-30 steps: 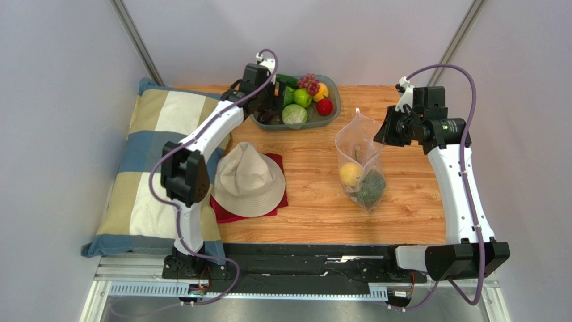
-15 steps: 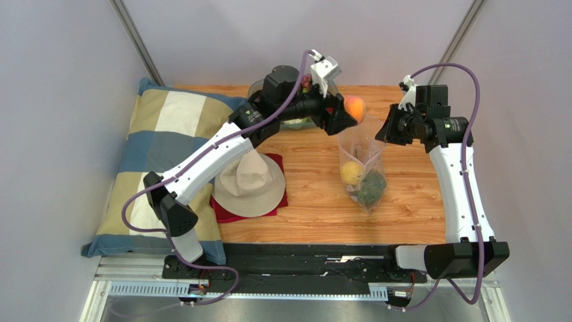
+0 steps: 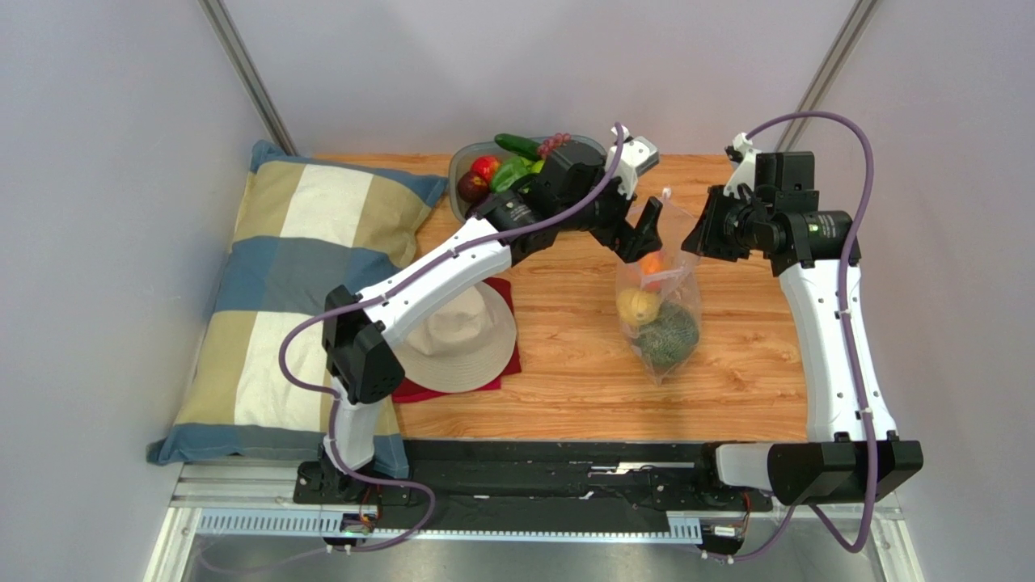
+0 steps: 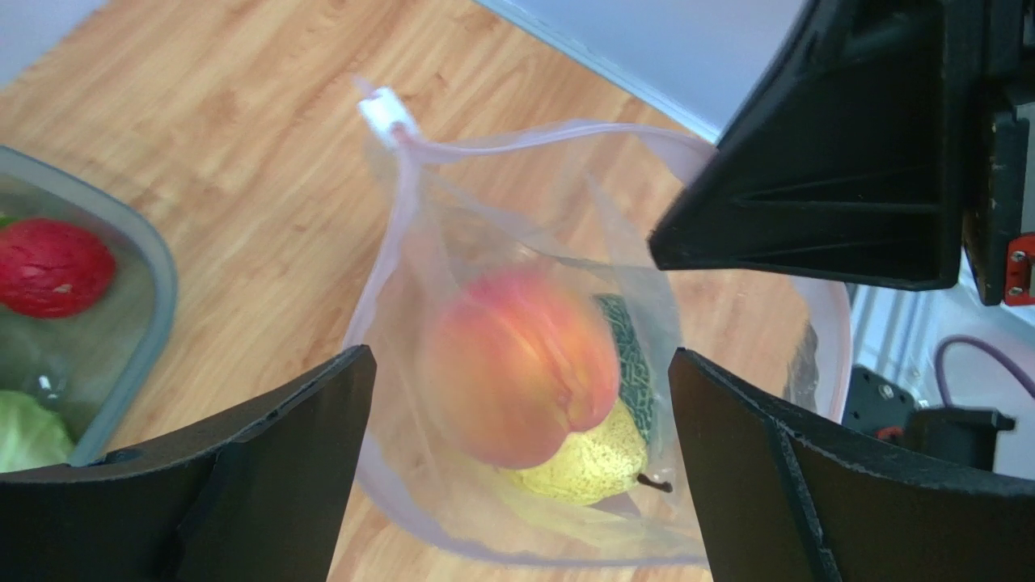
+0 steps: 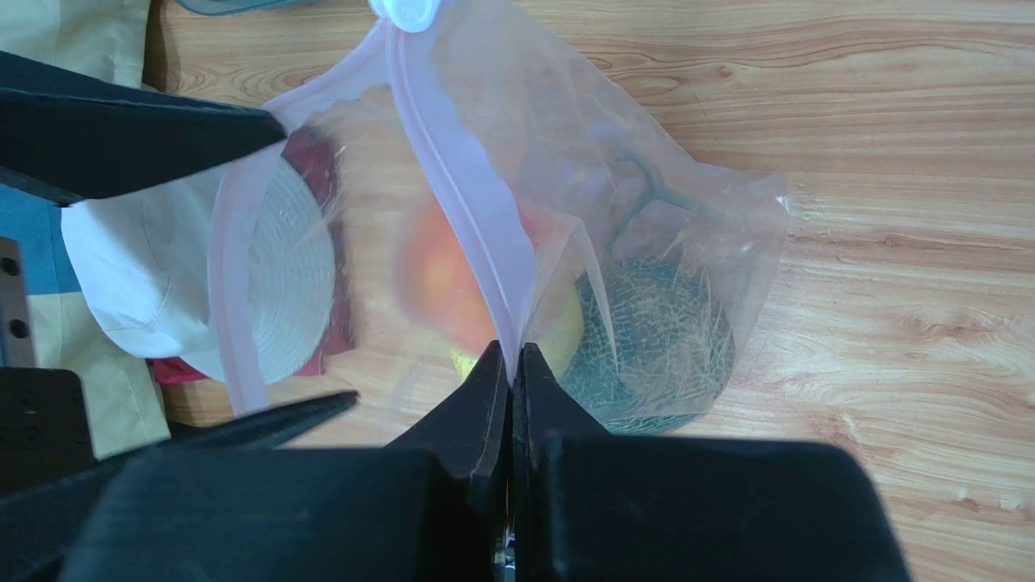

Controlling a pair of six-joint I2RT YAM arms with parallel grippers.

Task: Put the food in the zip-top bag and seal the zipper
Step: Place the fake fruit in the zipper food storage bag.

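Observation:
The clear zip-top bag stands open on the wooden table, with a yellow pear and a green melon inside. My left gripper is open above the bag's mouth. A peach, blurred, is loose between and below its fingers, inside the bag over the pear. My right gripper is shut on the bag's pale pink zipper and holds the rim up; it shows in the top view. More food lies in the grey bowl.
A beige hat lies on a red cloth left of the bag. A checked pillow covers the table's left side. The bowl sits at the back, under my left arm, and holds a red fruit.
My left arm swung from the bowl to over the bag with the peach, then opened. The peach has left the fingers and is now inside the bag. The right gripper stayed put.

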